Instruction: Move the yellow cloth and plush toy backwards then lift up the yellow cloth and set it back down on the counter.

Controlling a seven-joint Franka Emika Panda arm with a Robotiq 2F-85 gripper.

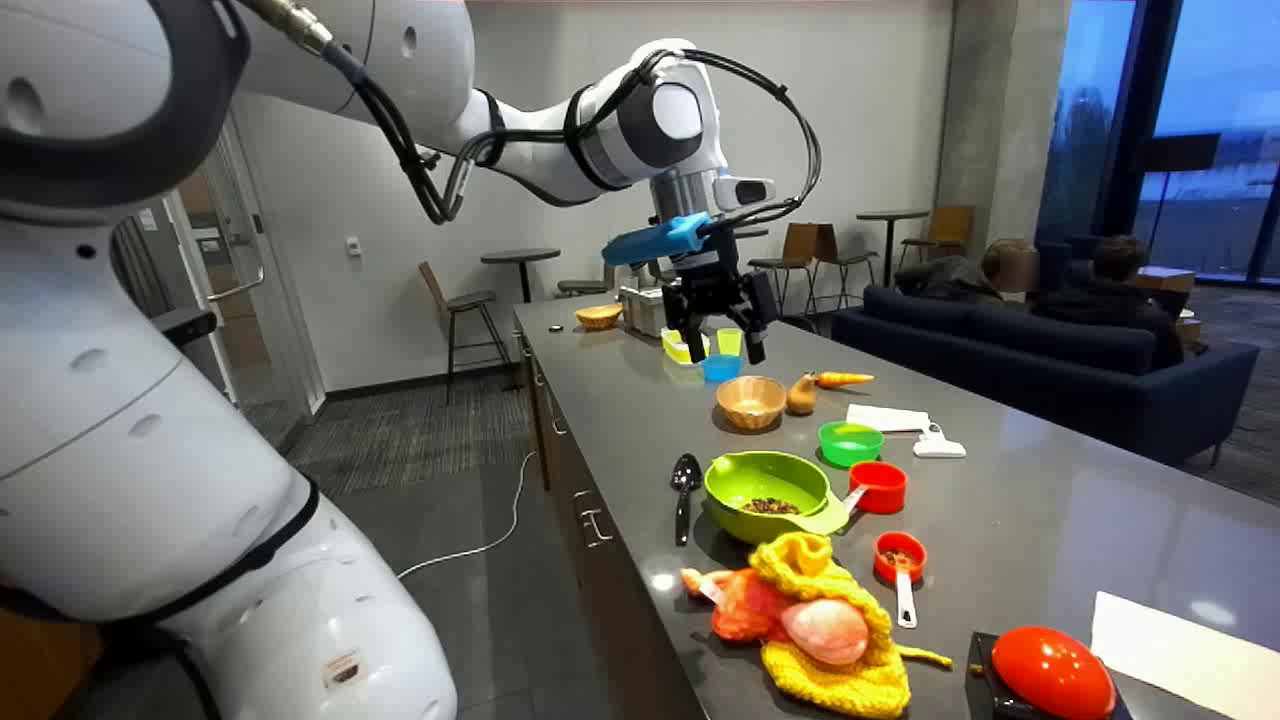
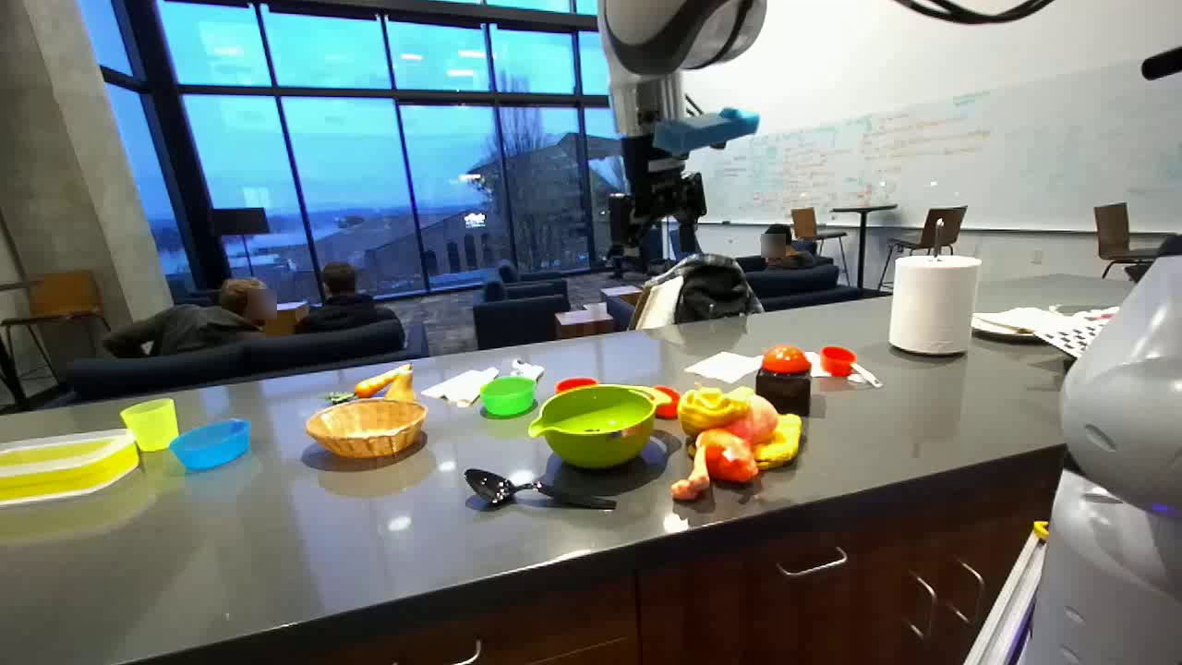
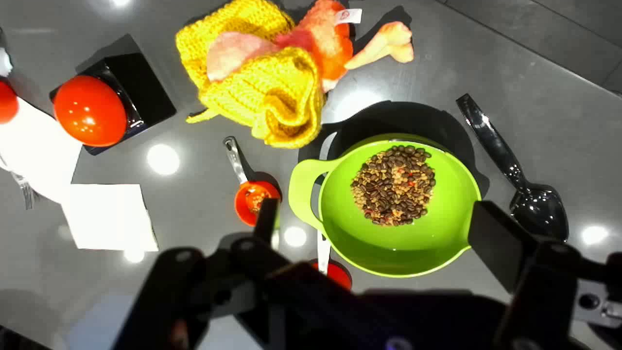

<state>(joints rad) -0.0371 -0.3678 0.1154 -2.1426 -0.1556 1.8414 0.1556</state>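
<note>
The yellow knitted cloth [image 1: 835,685] lies bunched on the grey counter [image 1: 1010,530], partly wrapped around the orange-and-pink plush toy [image 1: 745,606]. In an exterior view the cloth [image 2: 780,443] and the plush toy [image 2: 727,456] lie near the counter's front edge. In the wrist view the cloth [image 3: 245,102] and plush toy [image 3: 333,41] are at the top, beyond the green bowl. My gripper [image 1: 727,350] is open and empty, held in the air above the counter. In the wrist view its fingers [image 3: 376,218] stand wide apart over the bowl, apart from cloth and toy.
The green bowl [image 3: 398,243] with beans stands beside the cloth. A black spoon [image 3: 510,170], red measuring cups [image 3: 252,199] and a red button on a black box [image 3: 141,92] are near. A wicker basket [image 2: 367,427] and green cup [image 2: 508,395] stand farther along.
</note>
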